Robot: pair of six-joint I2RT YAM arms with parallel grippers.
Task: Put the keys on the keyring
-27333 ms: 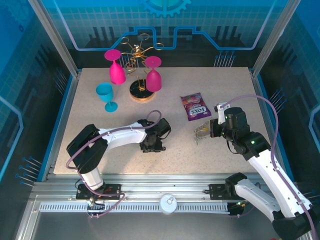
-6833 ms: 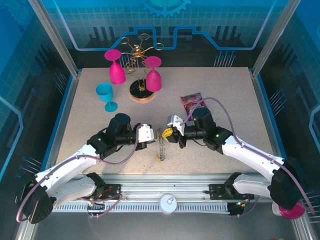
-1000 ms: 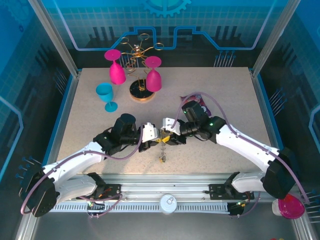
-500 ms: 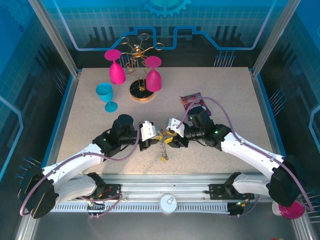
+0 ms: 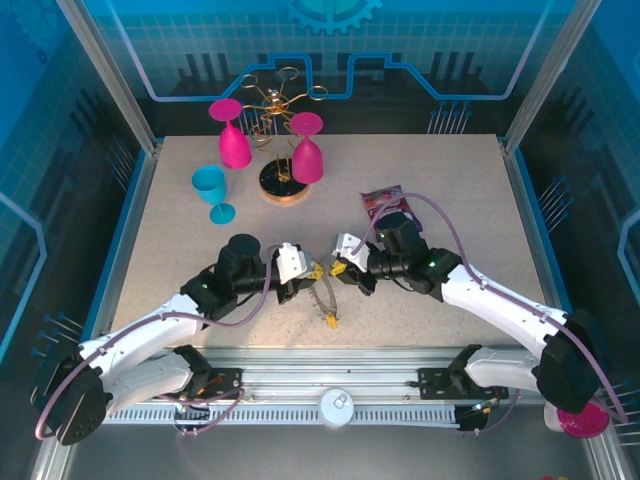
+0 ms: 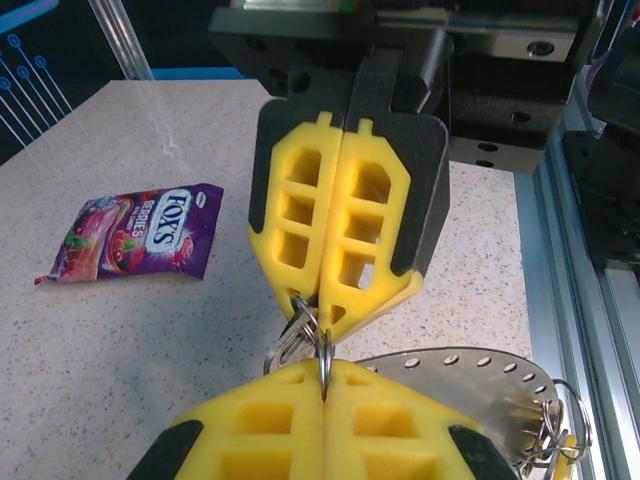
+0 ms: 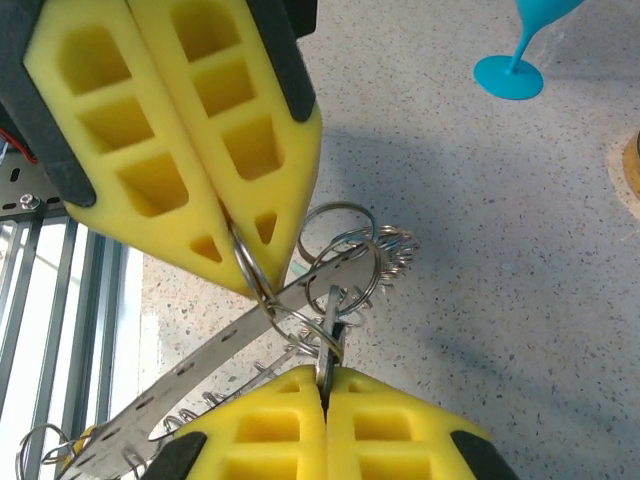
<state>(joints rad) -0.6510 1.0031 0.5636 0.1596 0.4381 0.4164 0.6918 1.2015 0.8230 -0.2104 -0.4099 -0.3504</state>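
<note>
Both arms meet over the middle of the worktop [image 5: 460,180], holding the keyring [image 6: 470,375] up between them, clear of the surface. The left end effector [image 7: 242,262] is pressed together on a small wire loop at the hoop's edge, and the right end effector [image 6: 318,300] pinches a neighbouring loop. I'd say the job is partway. A yellow-tagged key [image 5: 330,321] seems to dangle from the hoop's low end, though I can't tell whether another is going on. From above the hoop is a mere sliver. The wrist cameras show its flat punched band and the tangle of loops. The left one also catches a sweet packet [image 6: 140,235], and the right one a blue goblet [image 7: 510,60].
</note>
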